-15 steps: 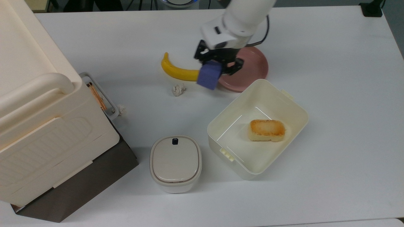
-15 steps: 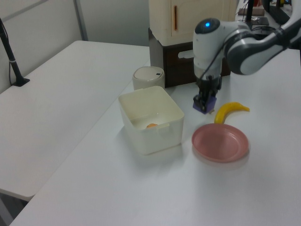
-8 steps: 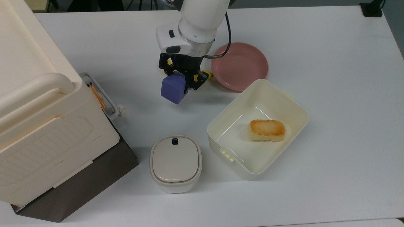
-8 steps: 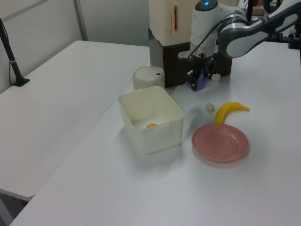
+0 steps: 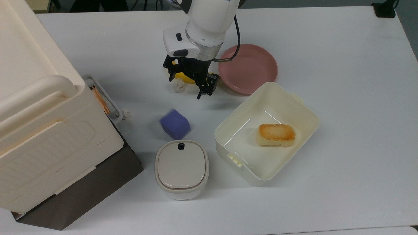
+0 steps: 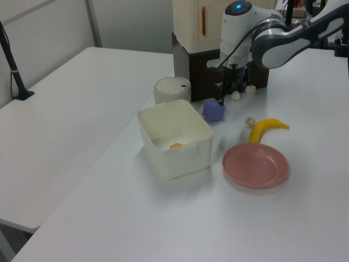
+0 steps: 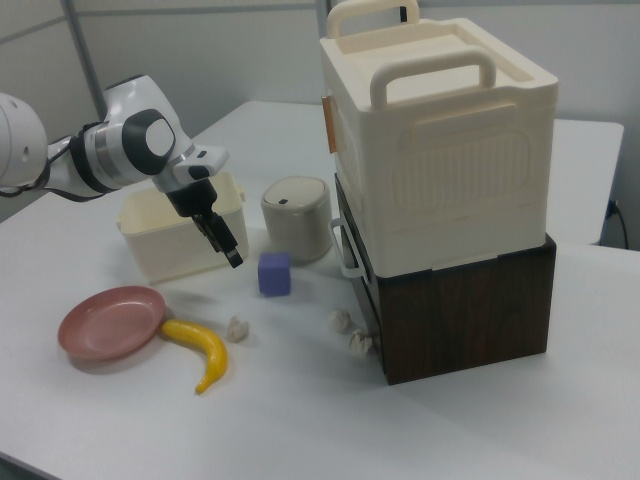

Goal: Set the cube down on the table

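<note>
i see the gripper [image 5: 189, 83] spread wide and holding nothing, hanging above the table [image 5: 343, 81] over the banana [image 7: 203, 348] and a crumpled paper ball [image 5: 178, 85]. the cube [image 5: 175, 123] is apart from the fingers, lower in the top view, just above the lidded cream canister [image 5: 181, 168] and between the big cream case [image 5: 39, 130] and the cream bin [image 5: 266, 130]. in the right view the cube [image 7: 274, 274] looks down on the tabletop in front of the canister. toasted bread [image 5: 276, 134] lies in the bin; the pink plate [image 5: 249, 68] sits bare beside the arm.
</note>
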`<state>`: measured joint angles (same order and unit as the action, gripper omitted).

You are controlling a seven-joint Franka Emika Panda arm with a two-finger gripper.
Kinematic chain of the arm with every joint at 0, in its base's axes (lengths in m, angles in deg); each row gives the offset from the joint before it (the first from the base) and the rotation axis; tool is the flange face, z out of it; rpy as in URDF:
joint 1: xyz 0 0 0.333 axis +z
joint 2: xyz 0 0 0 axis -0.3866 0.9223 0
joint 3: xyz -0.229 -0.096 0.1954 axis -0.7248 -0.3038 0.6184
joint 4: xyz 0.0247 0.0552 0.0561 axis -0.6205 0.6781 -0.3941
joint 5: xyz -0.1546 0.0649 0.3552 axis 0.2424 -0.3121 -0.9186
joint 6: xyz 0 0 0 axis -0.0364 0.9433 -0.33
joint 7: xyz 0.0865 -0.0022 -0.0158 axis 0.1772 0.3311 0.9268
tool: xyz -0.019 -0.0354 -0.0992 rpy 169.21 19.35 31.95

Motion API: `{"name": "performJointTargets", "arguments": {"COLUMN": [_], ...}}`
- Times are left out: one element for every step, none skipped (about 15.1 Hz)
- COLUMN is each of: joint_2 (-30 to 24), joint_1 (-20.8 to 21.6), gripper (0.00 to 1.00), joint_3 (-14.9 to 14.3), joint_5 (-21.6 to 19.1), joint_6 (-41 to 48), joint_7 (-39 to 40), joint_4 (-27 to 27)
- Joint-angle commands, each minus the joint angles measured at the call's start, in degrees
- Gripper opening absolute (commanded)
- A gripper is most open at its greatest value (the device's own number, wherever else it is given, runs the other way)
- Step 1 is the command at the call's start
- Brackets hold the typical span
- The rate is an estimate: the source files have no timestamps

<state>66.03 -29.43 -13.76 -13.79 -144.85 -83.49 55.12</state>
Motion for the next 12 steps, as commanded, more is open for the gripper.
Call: {"name": "performJointTargets", "arguments": {"joint_2": [-0.52, -1.13, -2.18, -3.23, -4.55, -6.13, -7.71, -9.03, -10.26, -11.15, -11.85, -12.21], "joint_1": [0.36, -0.08, -0.78, -0.96, -0.96, -1.05, -1.05, -1.05, -0.96, -0.87, -0.87, -0.87], "gripper": [1.00, 1.00, 1.00, 1.00, 1.00, 1.00, 1.00, 1.00, 1.00, 1.00, 1.00, 1.00], "joint_3": [-0.61, -0.70, -0.70, -0.70, -0.70, -0.70, -1.04, -1.92, -3.32, -4.99, -6.48, -8.15], "joint_5": [1.23, 0.97, 0.71, 0.62, 0.53, 0.27, -0.69, -2.88, -5.77, -8.41, -10.61, -12.72], "joint_6": [0.10, 1.06, 2.99, 5.18, 7.73, 10.10, 11.87, 13.19, 14.68, 16.96, 20.03, 23.45], "joint_7": [-1.46, -1.46, -1.37, -1.02, -0.85, -0.41, 1.25, 4.31, 8.34, 12.65, 16.95, 21.52], "joint_4": [-1.29, -1.82, -2.09, -2.27, -2.27, -2.27, -2.27, -2.70, -3.58, -5.06, -7.25, -9.63]}}
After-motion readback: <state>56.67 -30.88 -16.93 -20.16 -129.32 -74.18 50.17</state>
